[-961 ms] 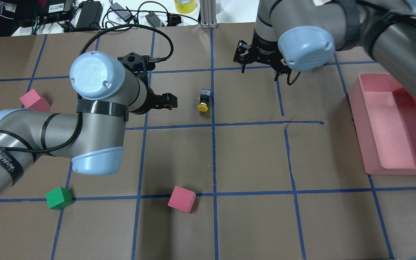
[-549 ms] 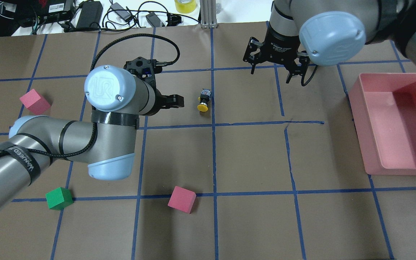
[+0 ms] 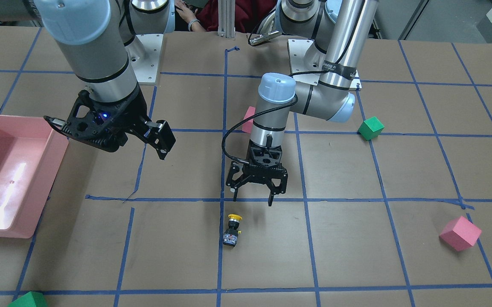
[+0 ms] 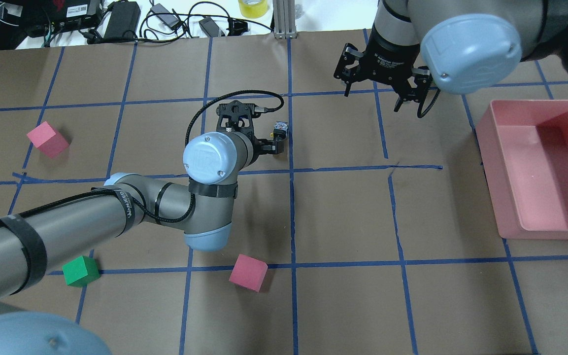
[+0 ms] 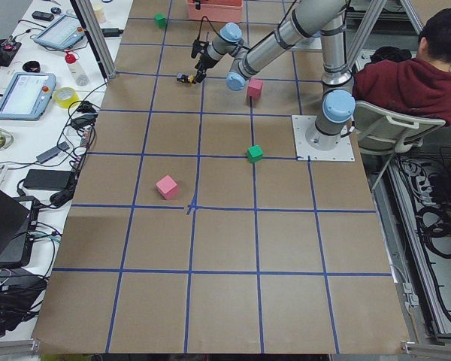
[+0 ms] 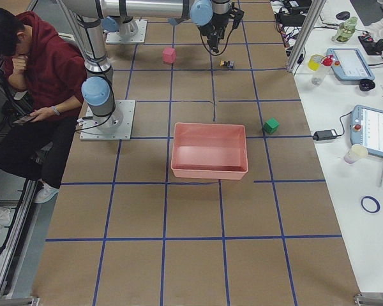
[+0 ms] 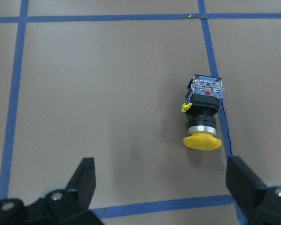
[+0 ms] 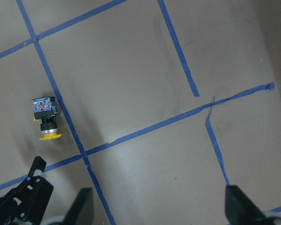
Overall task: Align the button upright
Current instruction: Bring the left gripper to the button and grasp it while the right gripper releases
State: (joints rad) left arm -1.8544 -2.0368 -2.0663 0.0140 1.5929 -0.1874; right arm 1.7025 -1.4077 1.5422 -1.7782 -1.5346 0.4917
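Note:
The button (image 3: pixel 232 230) lies on its side by a blue tape line, its yellow cap toward the robot's base. It also shows in the left wrist view (image 7: pixel 203 115) and the right wrist view (image 8: pixel 46 117). My left gripper (image 3: pixel 252 200) is open and empty. It points down, about a hand's width above the table and on the robot's side of the button. In the left wrist view (image 7: pixel 161 187) the button lies ahead of the spread fingers, toward the right one. From overhead one finger hides the cap, and only the button's body (image 4: pixel 280 129) shows. My right gripper (image 4: pixel 373 98) is open, empty and raised, far to the right.
A pink bin (image 4: pixel 489 148) stands at the right edge. Pink cubes lie at the left (image 4: pixel 47 139) and front middle (image 4: pixel 248 272). A green cube (image 4: pixel 81 270) lies front left, and another (image 3: pixel 28 300) at the far side. Cables lie beyond the table's far edge.
My left arm has swung right, bringing its open gripper from left of the button to right beside it. My right gripper has shifted a little to the right and higher up.

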